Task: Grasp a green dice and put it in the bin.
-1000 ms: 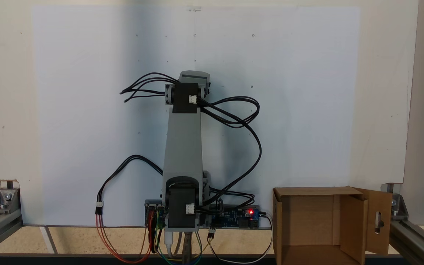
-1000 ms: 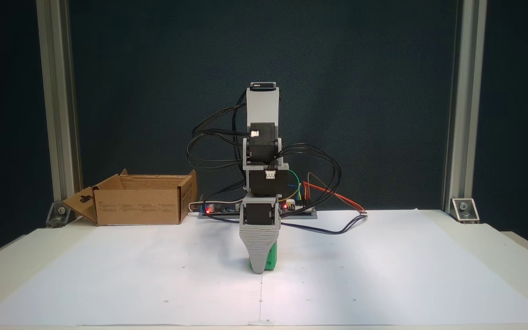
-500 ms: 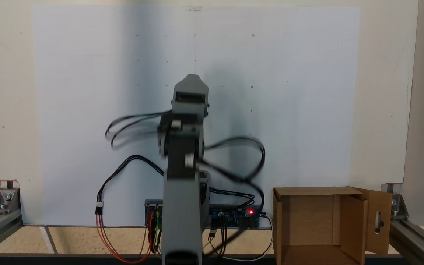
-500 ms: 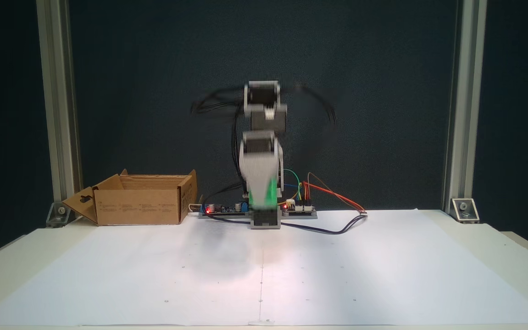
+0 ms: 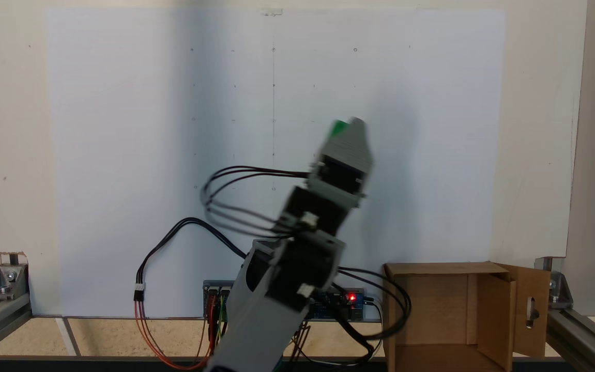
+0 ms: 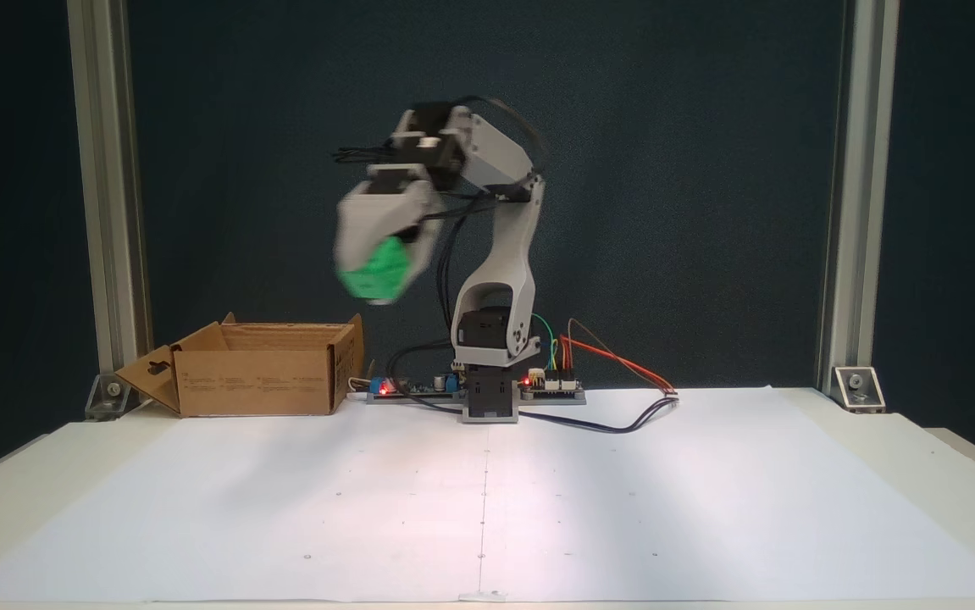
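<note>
The gripper (image 6: 377,284) is squeezed tight on the green dice (image 6: 375,271) and holds it high in the air — so the picking up is done. The box (image 6: 258,373) sits on the table, a little lower and off to the side. The dice is not over the box yet — it must get there and be let go.

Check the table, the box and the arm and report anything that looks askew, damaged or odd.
Nothing stands out. The pincer holds the green dice in the air, short of the cardboard box, which sits upright with its flaps open. The white paper lies flat. The arm is blurred by motion.
</note>
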### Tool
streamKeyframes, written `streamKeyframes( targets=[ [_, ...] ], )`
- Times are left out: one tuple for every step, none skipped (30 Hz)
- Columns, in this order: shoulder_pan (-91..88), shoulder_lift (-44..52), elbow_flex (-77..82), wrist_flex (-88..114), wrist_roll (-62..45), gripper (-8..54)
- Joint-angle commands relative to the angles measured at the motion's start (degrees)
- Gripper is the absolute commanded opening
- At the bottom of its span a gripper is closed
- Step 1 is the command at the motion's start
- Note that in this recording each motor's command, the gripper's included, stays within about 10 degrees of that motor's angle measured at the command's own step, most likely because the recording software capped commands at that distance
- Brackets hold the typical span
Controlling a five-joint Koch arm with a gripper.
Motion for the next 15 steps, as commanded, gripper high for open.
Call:
streamKeyframes(
  targets=[
    [9.21, -2.29, -5.01, -2.9, -7.73, 11.5],
    [13.25, -3.25, -5.8, -3.69, -9.32, 11.5],
    [17.38, -3.69, -6.77, -4.13, -10.81, 11.5],
    [23.8, -5.8, -8.17, -5.1, -12.74, 11.5],
    [29.34, -7.65, -9.58, -6.06, -14.59, 11.5],
    [38.12, -8.88, -10.2, -6.77, -16.44, 11.5],
    [39.0, -9.76, -10.2, -6.77, -17.84, 11.5],
    [42.26, -9.93, -10.2, -6.86, -18.19, 11.5],
    [46.39, -10.46, -10.2, -7.21, -18.63, 11.5],
    [50.61, -10.81, -10.2, -7.56, -18.98, 11.5],
    [55.0, -11.16, -10.2, -7.56, -18.98, 11.5],
    [58.78, -12.04, -10.2, -7.38, -18.98, 11.5],
    [61.17, -13.18, -10.2, -7.47, -18.98, 11.5],
    [63.11, -14.41, -10.2, -7.56, -18.98, 11.4],
    [64.95, -15.38, -10.2, -7.47, -19.07, 11.5]
  ],
)
